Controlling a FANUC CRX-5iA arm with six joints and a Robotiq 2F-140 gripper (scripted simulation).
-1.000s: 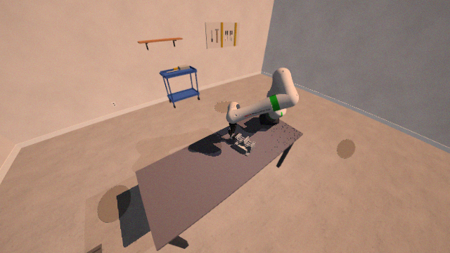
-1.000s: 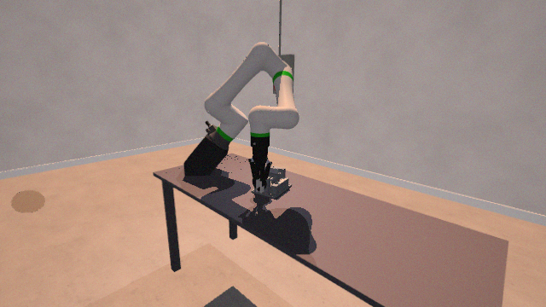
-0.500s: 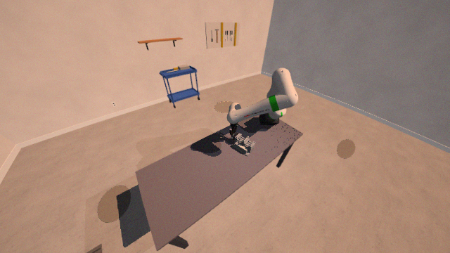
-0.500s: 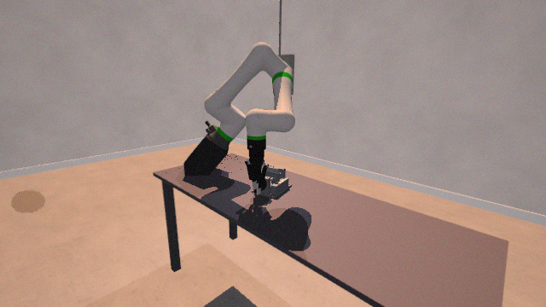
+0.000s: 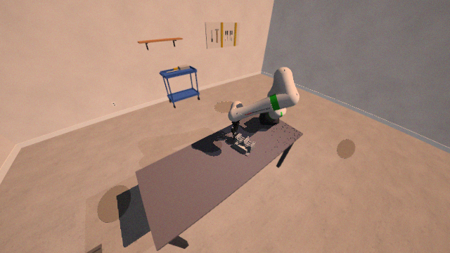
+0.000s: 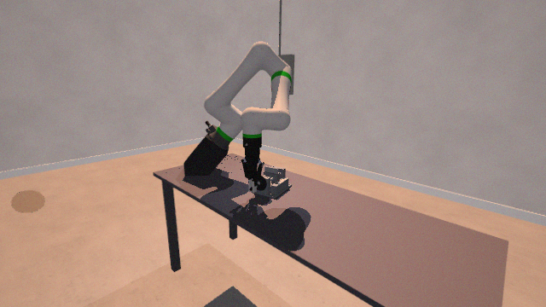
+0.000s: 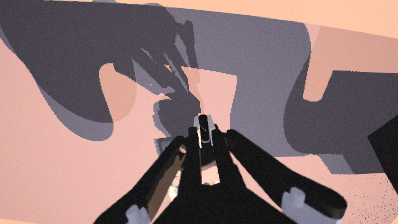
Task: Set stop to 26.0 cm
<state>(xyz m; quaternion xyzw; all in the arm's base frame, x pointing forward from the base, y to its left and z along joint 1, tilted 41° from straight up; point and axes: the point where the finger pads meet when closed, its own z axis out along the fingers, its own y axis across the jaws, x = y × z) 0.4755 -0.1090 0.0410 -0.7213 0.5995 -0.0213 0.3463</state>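
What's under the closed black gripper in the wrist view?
The black gripper is shut on a small grey-and-black handwheel handle. Below lie the shadowed purple-grey table top and tan floor. The fingers cover the rest of the handwheel.

One robot arm (image 5: 260, 105) stands at the right of center in the top view, carrying one gripper (image 6: 256, 181) with two black fingers closed on one handwheel handle (image 7: 205, 131). One small stop fixture (image 5: 244, 143) sits on one long table (image 5: 183, 186), of which two legs show in the exterior view. Toward the upper middle of the top view there is one blue cart (image 5: 178, 73) with two shelves, one orange wall shelf (image 5: 159, 40) on two brackets, and one tool board (image 5: 221, 34) with two yellow strips. Three green bands mark the arm in the exterior view. Three round darker patches lie on the floor in the top view.
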